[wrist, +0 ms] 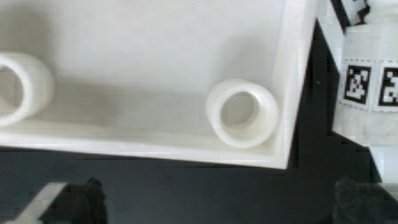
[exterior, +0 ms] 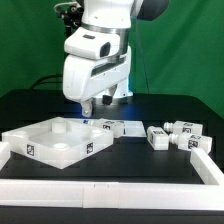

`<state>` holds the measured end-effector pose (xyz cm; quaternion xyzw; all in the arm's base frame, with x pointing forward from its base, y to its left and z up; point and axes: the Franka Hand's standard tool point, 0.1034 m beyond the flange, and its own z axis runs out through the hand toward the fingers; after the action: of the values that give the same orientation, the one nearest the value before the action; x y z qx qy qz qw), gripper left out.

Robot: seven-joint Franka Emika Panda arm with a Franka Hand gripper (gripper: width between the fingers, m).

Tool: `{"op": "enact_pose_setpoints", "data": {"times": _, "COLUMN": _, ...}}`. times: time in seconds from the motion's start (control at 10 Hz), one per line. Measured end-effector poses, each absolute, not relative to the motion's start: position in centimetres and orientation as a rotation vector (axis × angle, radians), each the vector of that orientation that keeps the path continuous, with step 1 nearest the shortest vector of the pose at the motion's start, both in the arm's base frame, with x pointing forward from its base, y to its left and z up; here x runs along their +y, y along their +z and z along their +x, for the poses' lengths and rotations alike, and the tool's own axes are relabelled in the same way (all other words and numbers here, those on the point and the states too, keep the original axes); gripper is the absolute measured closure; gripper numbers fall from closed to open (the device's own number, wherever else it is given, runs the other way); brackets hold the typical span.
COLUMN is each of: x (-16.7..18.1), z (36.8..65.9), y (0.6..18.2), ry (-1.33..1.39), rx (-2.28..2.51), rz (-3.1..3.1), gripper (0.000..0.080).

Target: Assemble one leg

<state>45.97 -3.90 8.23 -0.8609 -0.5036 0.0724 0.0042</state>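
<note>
Where the table's near edge runs, you have a white rail (exterior: 110,172) across the front. Behind it, at the exterior view's left, the tray (exterior: 45,152) sits rim up. In the wrist view its floor carries two raised round sockets (wrist: 244,110), and you see no loose part in that stretch.

At the exterior view's right, well apart from the tray, the leg (exterior: 157,136) lies on the black table (exterior: 170,105), with two more legs (exterior: 180,128) near it. A tagged white piece (exterior: 118,127) lies just beside the tray's far right corner. You cannot tell whether it is a leg.

Above that corner hangs the gripper (exterior: 88,106), its fingers (wrist: 71,200) spread apart, gripping nothing and clear of the tray. A green backdrop (exterior: 25,40) stands farthest back.
</note>
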Motion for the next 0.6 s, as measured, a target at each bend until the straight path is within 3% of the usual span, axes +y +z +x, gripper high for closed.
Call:
{"op": "enact_pose_setpoints", "data": {"times": 0.3, "x": -5.4, "z": 46.3, "y": 8.4, "ry": 0.108, "rx": -1.427, "rz": -2.784, "gripper": 0.0151}}
{"op": "enact_pose_setpoints", "data": {"times": 0.6, "x": -9.1, "z": 44.3, "y": 6.9, "ry": 0.047, "rx": -1.336, "rz": -2.849, "gripper": 0.0151}}
